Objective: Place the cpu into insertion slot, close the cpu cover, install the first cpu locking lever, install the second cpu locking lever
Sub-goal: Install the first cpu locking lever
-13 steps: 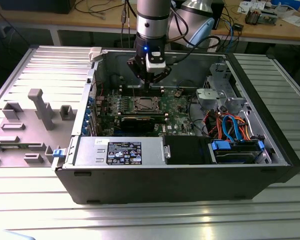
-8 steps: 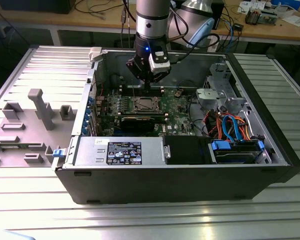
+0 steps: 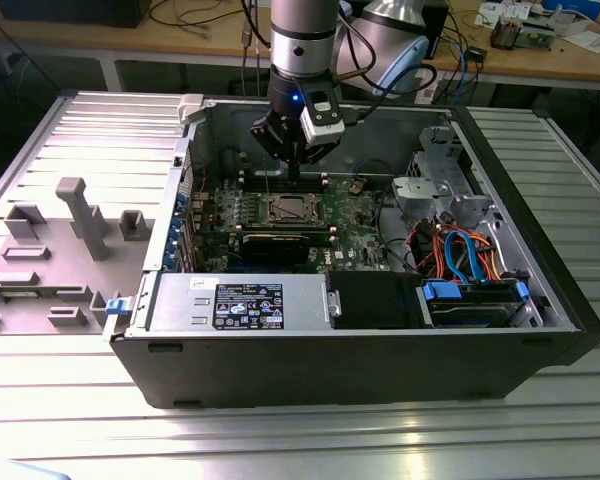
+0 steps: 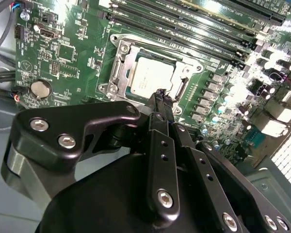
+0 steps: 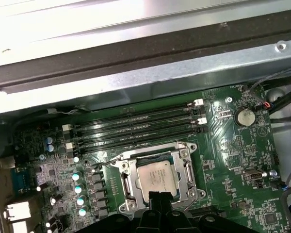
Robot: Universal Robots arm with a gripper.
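My gripper (image 3: pixel 294 170) hangs in the upper middle of the exterior view, pointing straight down into the open computer case (image 3: pixel 380 352). As far as I can make out, it is clenched, tips pressed together with nothing I can see between them. In the second wrist view the tips (image 4: pixel 160 94) overlap the near edge of the insertion slot (image 4: pixel 106 87), but they hang in the air a little way above it. The cpu (image 4: pixel 148 77) is in the slot, lying flat, its dull silver top catching the light. In the first wrist view I see the same thing: the cpu (image 5: pixel 157 175) is seated square in the socket and my tips (image 5: pixel 160 195) are above it, only overlapping its near edge in the view. The cpu cover (image 5: pixel 190 171) looks to be down, its silvery frame lying around the chip, which shows through the window. I cannot make out how the locking levers stand. In both wrist views the long black memory slots (image 5: pixel 136 128) run side by side just beyond the socket on the green circuit board (image 5: pixel 233 160), and a round coin battery (image 5: pixel 244 116) sits well apart from it. Back in the exterior view, the socket sits centre frame, the grey power supply (image 3: pixel 240 300) lies lower left inside the case, and blue and orange cables (image 3: pixel 460 250) bunch up towards the exterior view's right.
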